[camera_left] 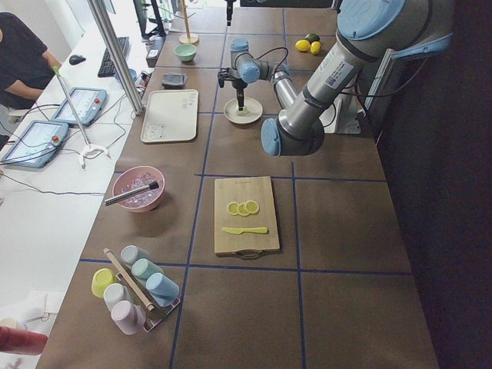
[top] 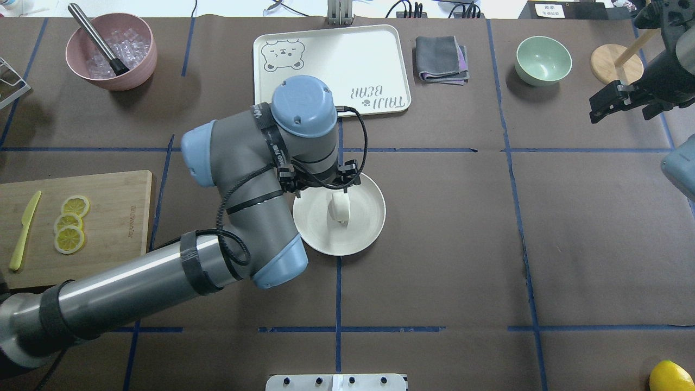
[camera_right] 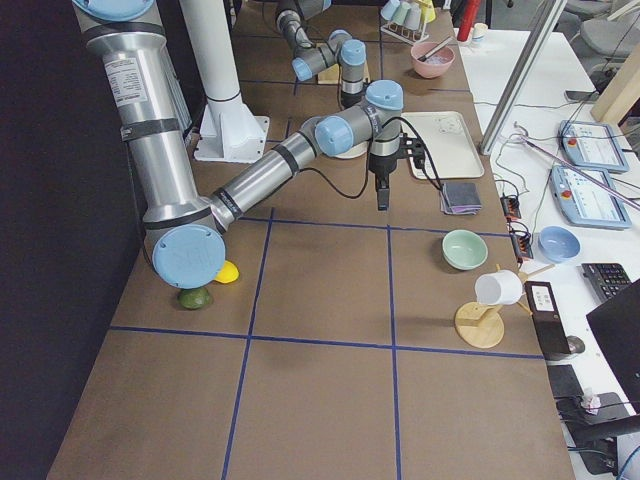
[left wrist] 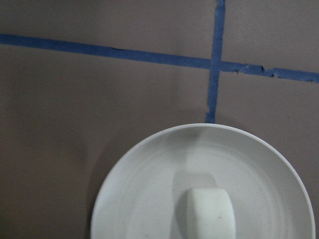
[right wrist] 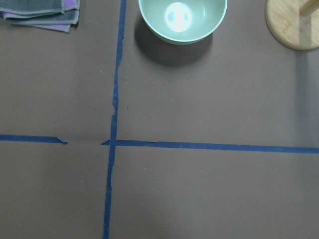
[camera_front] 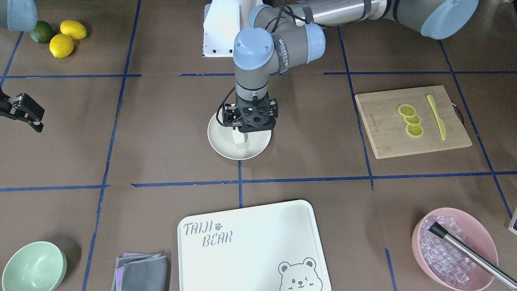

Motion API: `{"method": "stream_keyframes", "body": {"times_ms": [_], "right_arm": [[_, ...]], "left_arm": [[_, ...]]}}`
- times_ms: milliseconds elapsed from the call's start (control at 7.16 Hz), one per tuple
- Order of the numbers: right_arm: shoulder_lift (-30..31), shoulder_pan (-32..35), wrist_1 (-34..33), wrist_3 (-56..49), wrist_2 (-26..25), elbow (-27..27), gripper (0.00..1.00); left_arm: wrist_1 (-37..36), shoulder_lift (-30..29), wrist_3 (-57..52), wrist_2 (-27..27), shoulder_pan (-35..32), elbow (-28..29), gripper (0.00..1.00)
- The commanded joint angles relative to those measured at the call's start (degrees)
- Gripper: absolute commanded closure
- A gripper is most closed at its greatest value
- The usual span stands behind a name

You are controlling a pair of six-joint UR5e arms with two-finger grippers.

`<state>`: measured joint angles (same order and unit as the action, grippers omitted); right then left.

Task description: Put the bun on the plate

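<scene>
The bun (top: 341, 208) is a small white lump standing on its edge inside the cream plate (top: 365, 228), near the plate's middle. It also shows in the front view as the bun (camera_front: 239, 138) on the plate (camera_front: 226, 147), and at the bottom of the left wrist view as the bun (left wrist: 209, 214) on the plate (left wrist: 149, 199). My left gripper (camera_front: 250, 128) points straight down right over the bun; its body hides the fingers, so I cannot tell whether they grip it. My right gripper (top: 601, 108) hovers open and empty far off by the table's side.
A white bear tray (top: 331, 38) lies beyond the plate, with a folded grey cloth (top: 441, 58) and a pale green bowl (top: 543, 60) beside it. A pink bowl of ice (top: 111, 51) and a cutting board (top: 108, 217) with lemon slices are on the left.
</scene>
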<state>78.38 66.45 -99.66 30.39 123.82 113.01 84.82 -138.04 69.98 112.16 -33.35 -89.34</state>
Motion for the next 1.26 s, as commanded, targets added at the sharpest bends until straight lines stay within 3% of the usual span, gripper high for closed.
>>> {"method": "stream_keyframes", "body": {"times_ms": [0,140,279,419,559,838,1118], "right_arm": [[5.44,6.19,0.08,-11.43,4.38,-1.37,0.00],[7.82,10.67,0.08,-19.59,7.02,-3.56,0.00],[9.41,14.54,0.42,-25.06,10.52,-6.63,0.00],[13.34,16.76,6.87,-27.12,11.08,-9.18,0.00],[16.68,17.56,15.98,-26.88,11.09,-12.69,0.00],[18.29,19.84,19.59,-27.05,11.44,-16.14,0.00],[18.65,23.35,19.50,-27.67,15.54,-16.41,0.00]], "left_arm": [[-9.20,9.85,-15.50,4.62,-6.70,-13.52,0.00],[-9.76,15.38,-22.45,5.08,-10.73,-18.19,0.00],[-10.20,20.04,-30.61,9.87,-16.17,-20.41,0.00],[-10.20,25.49,-40.96,15.75,-22.92,-21.13,0.00],[-10.29,30.24,-50.20,17.98,-29.34,-21.05,0.00],[-10.03,37.54,-65.33,20.28,-40.60,-19.13,0.00],[-9.15,41.27,-80.36,24.58,-50.63,-10.11,0.00]]}}
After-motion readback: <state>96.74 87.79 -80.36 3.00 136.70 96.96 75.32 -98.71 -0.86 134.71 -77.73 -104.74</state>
